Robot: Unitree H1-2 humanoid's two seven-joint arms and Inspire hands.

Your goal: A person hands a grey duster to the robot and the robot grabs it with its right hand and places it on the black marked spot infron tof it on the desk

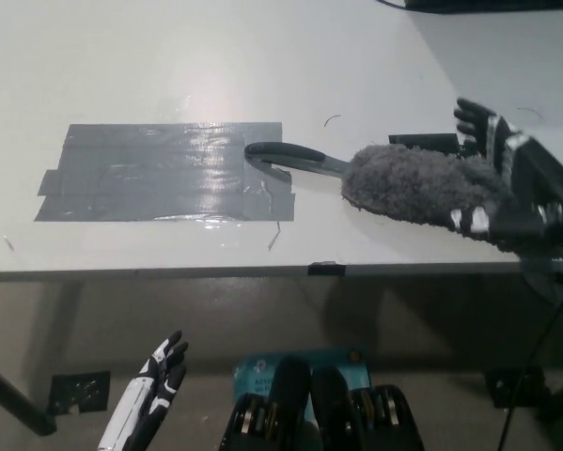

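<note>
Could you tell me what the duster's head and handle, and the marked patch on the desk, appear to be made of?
The duster has a grey, fuzzy head, probably microfibre or fleece, judging by its shaggy outline. Its handle looks like smooth dark plastic with a slight sheen. The marked patch looks like overlapping strips of glossy dark-grey tape: seams and glare show. The desk looks matt white.
</note>
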